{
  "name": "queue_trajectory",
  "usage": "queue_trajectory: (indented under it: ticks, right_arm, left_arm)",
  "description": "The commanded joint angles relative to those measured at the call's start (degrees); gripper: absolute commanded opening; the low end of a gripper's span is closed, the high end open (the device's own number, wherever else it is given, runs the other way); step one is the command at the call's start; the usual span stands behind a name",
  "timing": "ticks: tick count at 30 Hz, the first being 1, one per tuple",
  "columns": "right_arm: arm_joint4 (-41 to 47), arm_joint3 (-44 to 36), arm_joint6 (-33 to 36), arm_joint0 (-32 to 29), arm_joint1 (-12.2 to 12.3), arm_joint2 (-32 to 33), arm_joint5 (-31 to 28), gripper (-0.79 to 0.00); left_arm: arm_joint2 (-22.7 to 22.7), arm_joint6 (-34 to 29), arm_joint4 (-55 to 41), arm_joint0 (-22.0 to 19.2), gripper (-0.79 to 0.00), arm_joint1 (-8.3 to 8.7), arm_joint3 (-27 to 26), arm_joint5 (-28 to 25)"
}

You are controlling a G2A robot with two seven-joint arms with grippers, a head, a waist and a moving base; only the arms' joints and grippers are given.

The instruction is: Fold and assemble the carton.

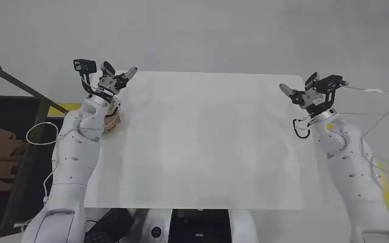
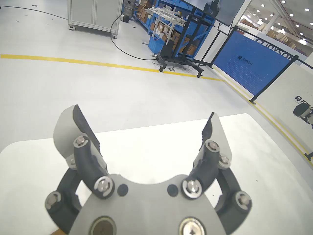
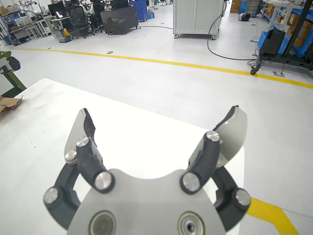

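Left gripper [image 1: 120,71] and right gripper [image 1: 298,88] both stand released and empty; the carton [image 1: 114,121] lies by your left arm [image 1: 79,143].

Your left gripper hangs over the far left corner of the tabletop [image 1: 200,146], your right gripper over the far right corner, well apart. The carton shows as brown cardboard at the tabletop's left edge, partly hidden under the left arm, so its fold state cannot be told. The step in hand looks like the first pickup. Lower the left gripper onto a free edge of the cardboard, pinch it squarely, and draw it toward the middle where both arms reach; keep the right gripper released until a flap is offered to it.
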Motion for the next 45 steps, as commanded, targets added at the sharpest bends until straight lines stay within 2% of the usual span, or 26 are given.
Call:
queue_trajectory:
  ticks: [1, 19, 21, 30, 40, 45]
  right_arm:
    - [0.00, 0.00, 0.00, 0.00, 0.00, 0.00, 0.00, 0.000]
    - [0.00, 0.00, 0.00, 0.00, 0.00, 0.00, 0.00, 0.000]
    - [0.00, 0.00, 0.00, 0.00, 0.00, 0.00, 0.00, 0.000]
    - [0.00, 0.00, 0.00, 0.00, 0.00, 0.00, 0.00, 0.000]
    - [0.00, 0.00, 0.00, 0.00, 0.00, 0.00, 0.00, 0.000]
    - [0.00, 0.00, 0.00, 0.00, 0.00, 0.00, 0.00, 0.000]
  left_arm:
    - [0.00, 0.00, 0.00, 0.00, -0.001, 0.00, 0.00, 0.00]
    - [-0.02, -0.08, -0.12, 0.11, 0.000, -0.01, -0.01, 0.18]
    - [-0.34, -1.57, -2.33, 0.49, 0.000, -0.02, -0.77, 0.56]
    - [-6.31, -18.18, -19.67, 1.34, 0.000, 1.15, -2.13, -1.27]
    - [-13.01, -34.51, -29.13, 2.40, 0.000, 3.25, -1.96, 0.55]
    - [-16.61, -40.66, -32.31, 2.30, 0.000, 4.46, 0.15, 0.90]
